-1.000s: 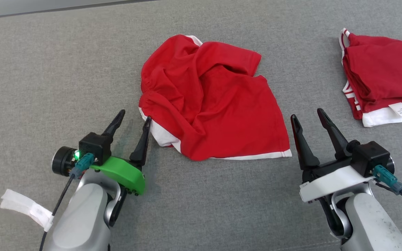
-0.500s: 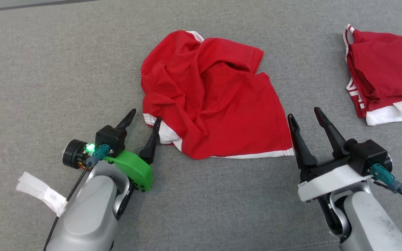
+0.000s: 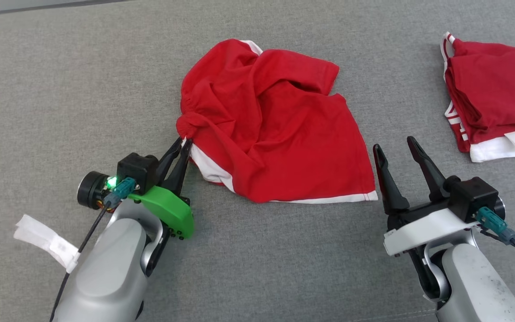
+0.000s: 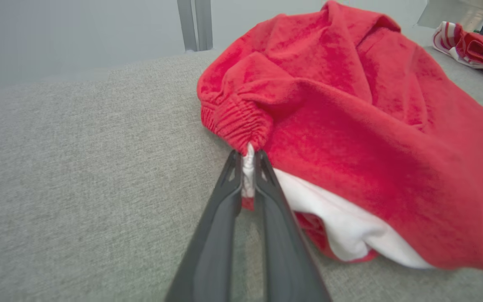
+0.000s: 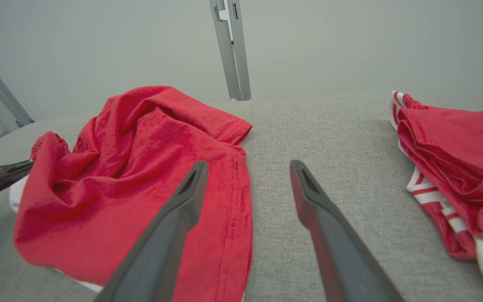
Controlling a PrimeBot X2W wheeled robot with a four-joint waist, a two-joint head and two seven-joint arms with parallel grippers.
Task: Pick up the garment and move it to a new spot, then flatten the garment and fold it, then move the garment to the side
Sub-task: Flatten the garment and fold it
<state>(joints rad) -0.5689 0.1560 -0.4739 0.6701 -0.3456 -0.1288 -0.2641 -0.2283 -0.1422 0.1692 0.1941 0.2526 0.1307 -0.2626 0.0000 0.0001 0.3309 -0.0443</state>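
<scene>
Left gripper (image 3: pixel 184 144) pinches the crumpled red garment (image 3: pixel 275 125) at its white-trimmed edge.
The garment spreads ahead and to the right of those closed fingers (image 4: pixel 218 222); the right gripper (image 3: pixel 393 143), jaws wide and empty, hovers just beside its hem corner.

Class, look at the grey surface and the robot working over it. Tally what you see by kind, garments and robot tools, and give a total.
Red garments: 2, the crumpled garment and the folded garment
Robot tools: 2, the left tool and the right tool
Total: 4
</scene>
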